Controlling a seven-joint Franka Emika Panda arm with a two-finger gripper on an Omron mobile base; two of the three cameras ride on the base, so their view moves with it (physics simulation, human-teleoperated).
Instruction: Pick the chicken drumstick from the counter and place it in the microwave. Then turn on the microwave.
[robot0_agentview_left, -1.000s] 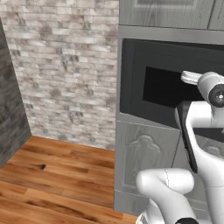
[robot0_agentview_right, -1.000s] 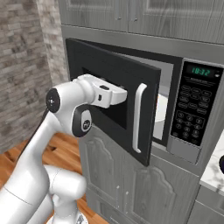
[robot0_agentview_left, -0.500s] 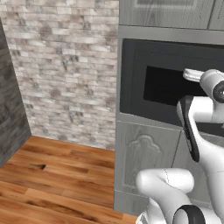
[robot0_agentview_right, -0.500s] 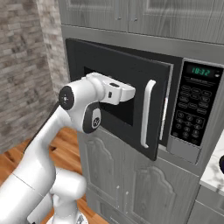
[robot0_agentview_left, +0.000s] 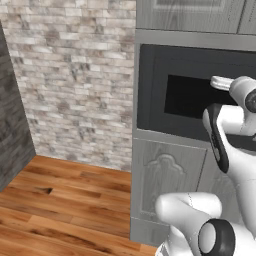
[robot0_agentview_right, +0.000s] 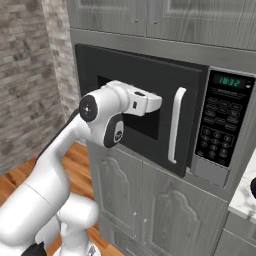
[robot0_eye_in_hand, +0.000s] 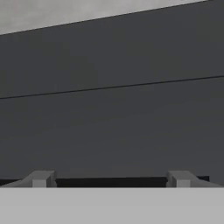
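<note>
Microwave (robot0_agentview_right: 150, 117): large grey-framed oven with a black windowed door, built into a tall run of grey panelled cabinet fronts (robot0_agentview_right: 165, 210). The door stands almost shut, its right edge a little proud of the frame. A pale vertical bar handle (robot0_agentview_right: 175, 125) runs down the door's right side. To the right of the door sits a black button keypad (robot0_agentview_right: 216, 132) under a green digital display (robot0_agentview_right: 231, 82). In the left base view the same door (robot0_agentview_left: 195, 97) shows as a dark panel with a blacker window.

Hand (robot0_eye_in_hand: 109, 179): two small pale grey fingertips (robot0_eye_in_hand: 40, 178) set wide apart, nothing between them, pressed close up against the flat dark door face. In the right base view the white arm (robot0_agentview_right: 102, 117) reaches level across the door window, the hand's end just left of the handle.

Counter (robot0_agentview_right: 245, 197): white-grey marbled stone worktop, a corner of it at the far right, below the keypad. A small dark item at its right edge is cut off and cannot be identified.

Chicken drumstick: location cannot be told.

Surroundings: grey-beige brick wall (robot0_agentview_left: 75, 75) to the left; brown wooden plank floor (robot0_agentview_left: 60, 205) below it.
</note>
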